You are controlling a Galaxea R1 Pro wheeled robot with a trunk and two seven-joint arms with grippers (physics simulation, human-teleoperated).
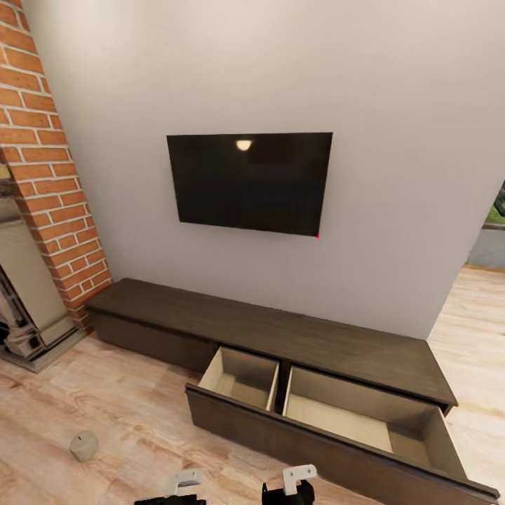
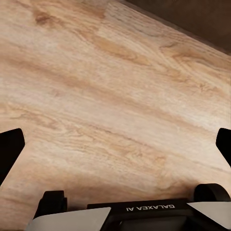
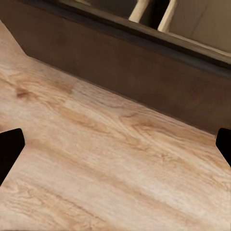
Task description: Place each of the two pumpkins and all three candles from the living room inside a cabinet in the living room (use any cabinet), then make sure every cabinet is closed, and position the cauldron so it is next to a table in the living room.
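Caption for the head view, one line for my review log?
Cabinet under a wall TV, drawer pulled open and empty; one candle on the floor.

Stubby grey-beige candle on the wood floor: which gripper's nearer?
Left. The grey-beige candle sits on the floor left of the left gripper; the right gripper is farther right, by the open drawer.

A pale grey wall (image 1: 393, 140) carries a dark flat television (image 1: 249, 182) with a small lamp glint on its screen, a red brick column (image 1: 49, 175) rises beside a beige fireplace (image 1: 24, 308), and light wood-plank floor (image 1: 126, 414) runs toward a bright opening (image 1: 491, 231).
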